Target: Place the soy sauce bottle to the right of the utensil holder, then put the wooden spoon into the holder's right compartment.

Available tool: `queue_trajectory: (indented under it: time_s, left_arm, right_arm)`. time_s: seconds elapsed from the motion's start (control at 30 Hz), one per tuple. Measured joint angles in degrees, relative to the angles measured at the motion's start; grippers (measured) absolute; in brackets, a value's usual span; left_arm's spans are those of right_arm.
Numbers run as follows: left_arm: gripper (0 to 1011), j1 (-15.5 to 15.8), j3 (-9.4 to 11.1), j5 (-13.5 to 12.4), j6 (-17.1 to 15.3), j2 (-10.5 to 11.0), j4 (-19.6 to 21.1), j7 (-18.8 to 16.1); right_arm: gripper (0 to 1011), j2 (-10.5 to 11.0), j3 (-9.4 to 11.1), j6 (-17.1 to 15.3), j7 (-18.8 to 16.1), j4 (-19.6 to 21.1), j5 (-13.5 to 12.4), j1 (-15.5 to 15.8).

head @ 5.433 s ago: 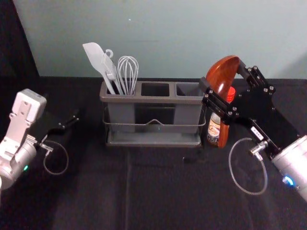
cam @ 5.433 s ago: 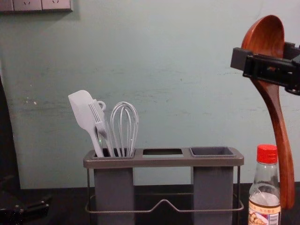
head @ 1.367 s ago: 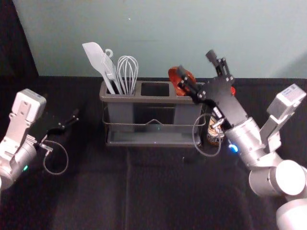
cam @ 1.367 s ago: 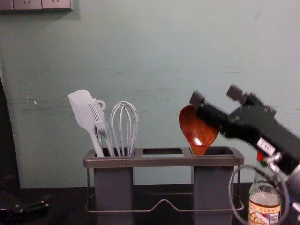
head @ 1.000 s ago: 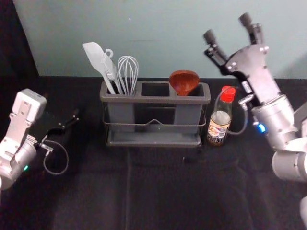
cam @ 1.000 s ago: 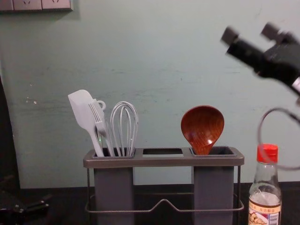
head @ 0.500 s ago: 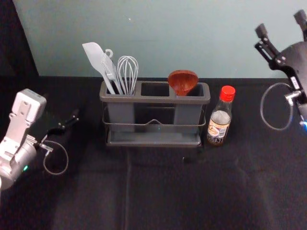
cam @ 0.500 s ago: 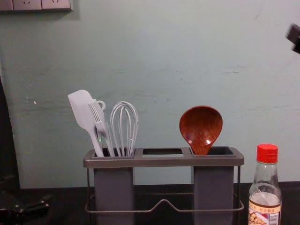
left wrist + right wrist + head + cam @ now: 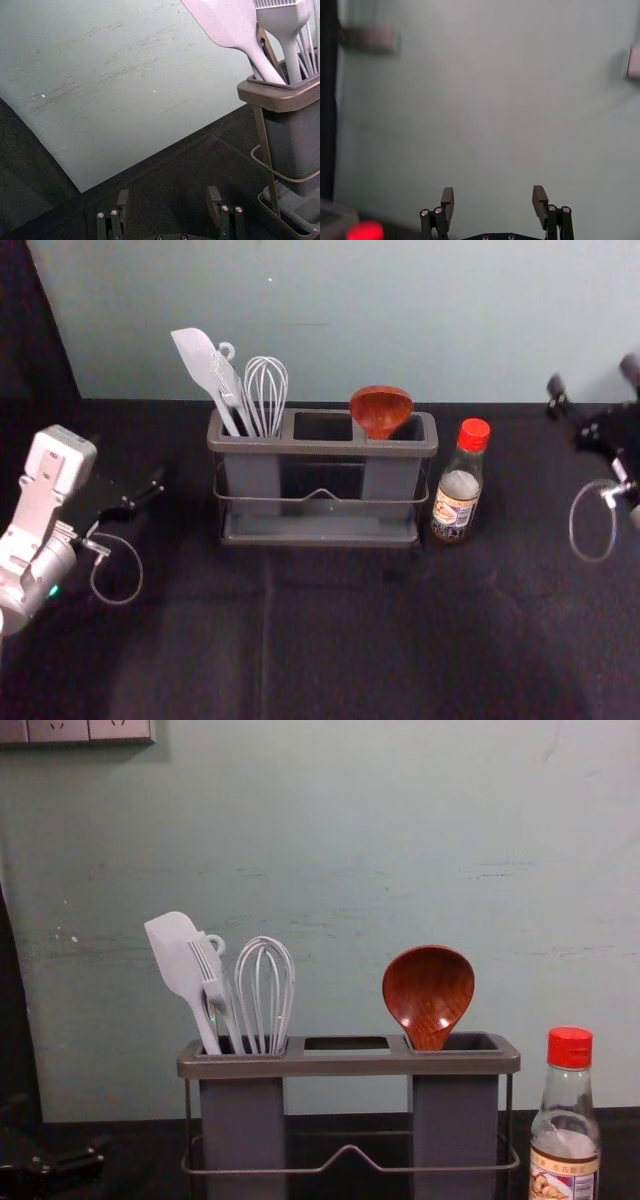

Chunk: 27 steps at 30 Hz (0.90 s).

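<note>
Wooden spoon [image 9: 381,410] in holder's [image 9: 320,448] right compartment, well apart, between left gripper's [image 9: 152,490] and right gripper's [image 9: 594,377] open fingers

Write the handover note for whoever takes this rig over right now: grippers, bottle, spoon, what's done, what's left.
Right gripper: open, holding nothing, off to the right of the holder and bottle.
Left gripper: open and holding nothing, parked left of the holder.
Soy sauce bottle: upright, cap on, just right of the utensil holder.
Wooden spoon: bowl up in the holder's right compartment, resting toward that compartment's left side.
Done: both placements.
Left to do: nothing the task asks for; perhaps just park the right arm.
</note>
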State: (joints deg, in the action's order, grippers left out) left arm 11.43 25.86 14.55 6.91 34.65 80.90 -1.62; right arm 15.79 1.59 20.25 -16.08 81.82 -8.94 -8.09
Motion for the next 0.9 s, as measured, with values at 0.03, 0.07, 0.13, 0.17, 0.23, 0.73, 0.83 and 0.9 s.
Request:
queue_trajectory:
  time_s: [0.03,0.07,0.13,0.17,0.23,0.73,0.83,0.9]
  left_arm:
    - [1000,0.0,0.0,0.0,0.0,0.0,0.0,0.0]
    - [1000,0.0,0.0,0.0,0.0,0.0,0.0,0.0]
    - [1000,0.0,0.0,0.0,0.0,0.0,0.0,0.0]
    - [1000,0.0,0.0,0.0,0.0,0.0,0.0,0.0]
    - [1000,0.0,0.0,0.0,0.0,0.0,0.0,0.0]
    - [1000,0.0,0.0,0.0,0.0,0.0,0.0,0.0]
    - [1000,0.0,0.0,0.0,0.0,0.0,0.0,0.0]
    - [1000,0.0,0.0,0.0,0.0,0.0,0.0,0.0]
  right_arm:
    - [1002,0.0,-0.1,-1.2,0.6,-0.2,0.7,0.1]
    - [1002,0.0,-0.4,-3.4,1.5,-0.7,1.9,0.2]
    - [1002,0.0,-0.8,-5.5,2.4,-1.0,3.0,0.2]
    - [1002,0.0,-1.0,-6.6,2.8,-1.1,3.5,0.2]
    - [1002,0.0,-1.4,-9.6,3.7,-1.3,4.6,0.3]
    - [1002,0.1,-2.9,-20.2,5.5,-0.1,7.9,0.3]
    - [1002,0.0,-2.9,-19.6,5.5,-0.2,7.9,0.2]
    - [1002,0.0,-2.9,-19.5,5.5,-0.2,7.9,0.2]
